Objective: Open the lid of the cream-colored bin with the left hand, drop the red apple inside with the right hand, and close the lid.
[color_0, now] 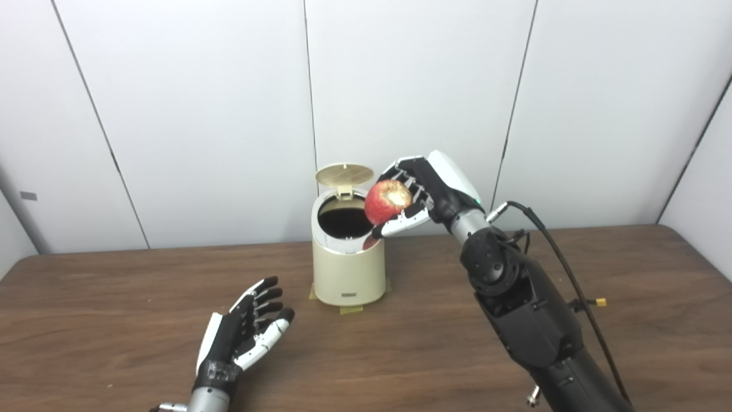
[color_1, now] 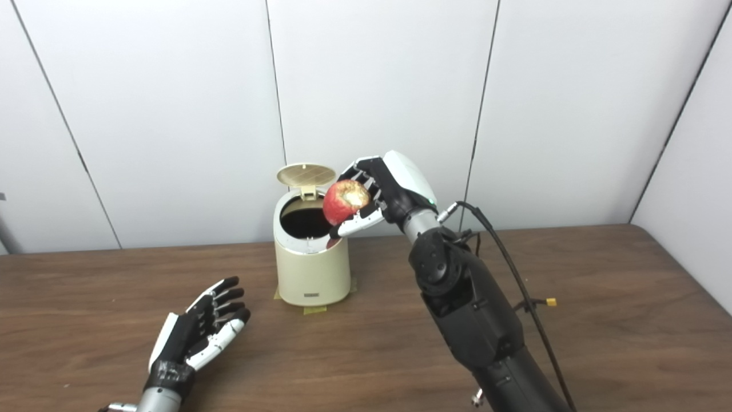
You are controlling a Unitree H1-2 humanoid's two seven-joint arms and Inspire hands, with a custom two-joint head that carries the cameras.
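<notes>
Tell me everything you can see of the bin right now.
The cream-colored bin is a small round canister, plastic by its look, standing upright on the wooden table on strips of tape. Its hinged lid stands raised at the back, leaving the dark mouth open. A small label sits low on its front. Neither hand visibly touches it.

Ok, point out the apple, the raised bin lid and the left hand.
apple [color_0: 384, 204], left eye view, on its red side.
bin lid [color_0: 345, 174], left eye view, middle of its raised inner face.
left hand [color_1: 197, 332], right eye view, on the palm, fingers apart above the table.
</notes>
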